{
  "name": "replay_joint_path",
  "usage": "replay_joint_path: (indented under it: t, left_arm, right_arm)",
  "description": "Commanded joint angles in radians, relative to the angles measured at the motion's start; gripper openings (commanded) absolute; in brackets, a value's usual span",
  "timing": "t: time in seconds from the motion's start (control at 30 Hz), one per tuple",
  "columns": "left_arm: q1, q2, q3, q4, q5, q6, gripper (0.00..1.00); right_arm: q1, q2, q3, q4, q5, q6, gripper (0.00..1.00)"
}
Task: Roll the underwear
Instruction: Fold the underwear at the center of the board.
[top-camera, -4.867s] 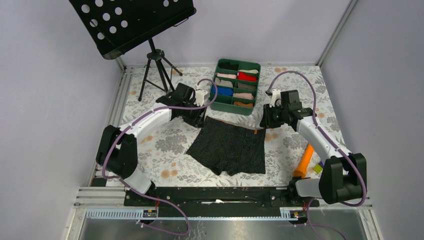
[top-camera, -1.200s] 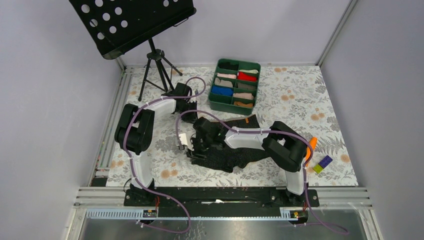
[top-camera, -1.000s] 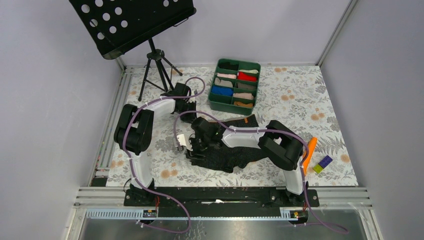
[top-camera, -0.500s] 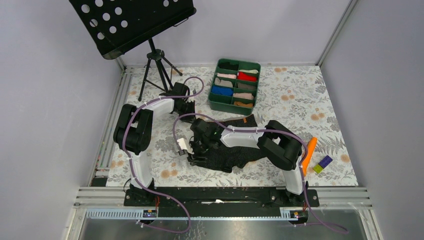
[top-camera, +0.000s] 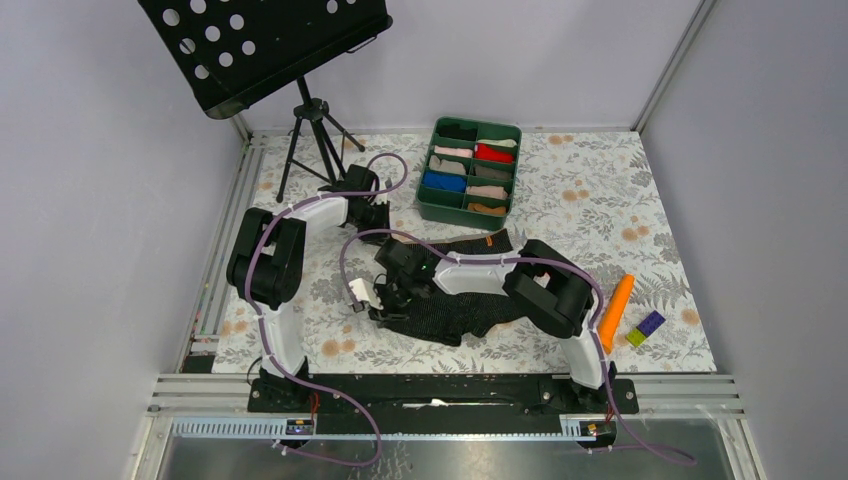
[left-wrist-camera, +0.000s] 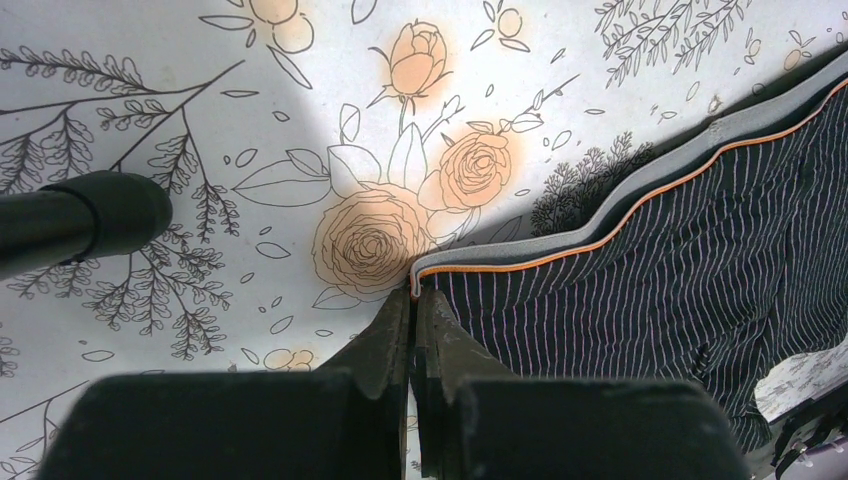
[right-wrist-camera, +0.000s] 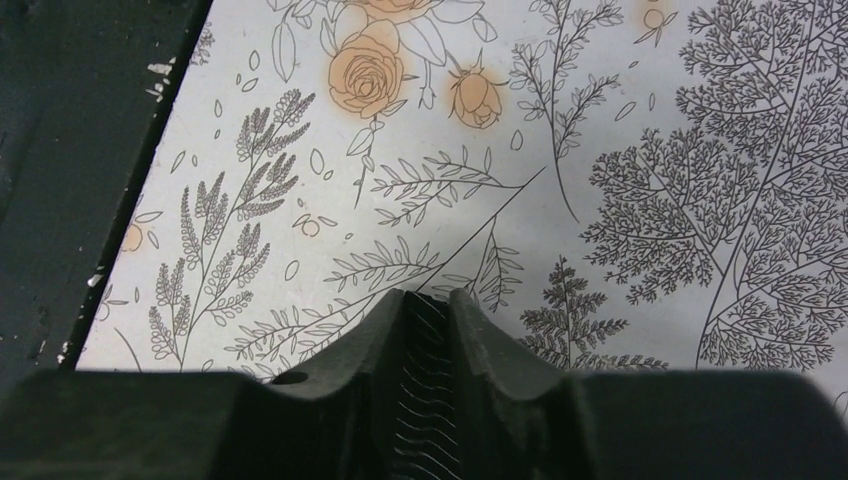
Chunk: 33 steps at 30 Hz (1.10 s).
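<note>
Seen from above, the underwear (top-camera: 455, 318) is lying bunched in the middle of the worktop (top-camera: 600, 200), a little toward the near edge. Its far part is reaching toward the green tray (top-camera: 465, 216), which is sitting at the middle of the far edge. The right arm (top-camera: 480, 272) is stretching across the garment and hiding much of it. The right gripper (top-camera: 385, 300) is sitting at the fabric's left end, its fingers too small to read here. The left gripper (top-camera: 377, 214) is hanging toward the far left corner, near the music stand (top-camera: 265, 40); its grip cannot be made out from this height. An orange stick (top-camera: 614, 312) and small blocks (top-camera: 645, 328) are lying by the right edge.

In the left wrist view, the left gripper (left-wrist-camera: 412, 300) is pressing its fingers together on the corner of the grey, orange-piped waistband, pinching the underwear (left-wrist-camera: 640, 260). The striped cloth is running off the frame at the right. A black tube (left-wrist-camera: 80, 215) is entering from the left, its far end cut off.

In the right wrist view, the right gripper (right-wrist-camera: 427, 300) is clenching a fold of the underwear (right-wrist-camera: 425, 400), with only a striped sliver showing between the fingers. A dark strip (right-wrist-camera: 70, 120) is filling the left side, and I cannot tell what it is.
</note>
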Motion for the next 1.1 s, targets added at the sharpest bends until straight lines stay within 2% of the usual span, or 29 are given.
replay_joint_path:
  t: [0.0, 0.1, 0.27, 0.43, 0.57, 0.77, 1.07]
  left_arm:
    - [0.013, -0.005, 0.035, 0.008, 0.001, 0.016, 0.0]
    - [0.02, -0.012, 0.04, -0.002, 0.005, 0.021, 0.0]
    - [0.065, -0.072, 0.054, -0.033, 0.012, 0.023, 0.0]
    - [0.103, -0.156, 0.071, -0.092, 0.036, 0.03, 0.0]
    - [0.104, -0.225, 0.081, -0.122, 0.065, 0.04, 0.0]
    - [0.085, -0.227, 0.119, -0.117, 0.143, -0.014, 0.0]
    - [-0.045, -0.129, 0.191, -0.096, 0.166, -0.03, 0.0]
  right_arm:
    - [0.012, 0.029, 0.043, -0.032, -0.028, -0.016, 0.21]
    - [0.011, 0.027, 0.066, -0.002, -0.048, 0.038, 0.09]
    - [0.011, -0.001, 0.128, 0.144, -0.083, 0.211, 0.0]
    - [0.011, 0.015, 0.268, 0.198, -0.111, 0.374, 0.0]
    - [0.011, -0.003, 0.32, 0.155, -0.11, 0.377, 0.0]
    - [-0.016, -0.114, 0.206, 0.047, -0.047, 0.282, 0.0]
    - [-0.045, -0.287, -0.016, 0.021, 0.075, 0.243, 0.0]
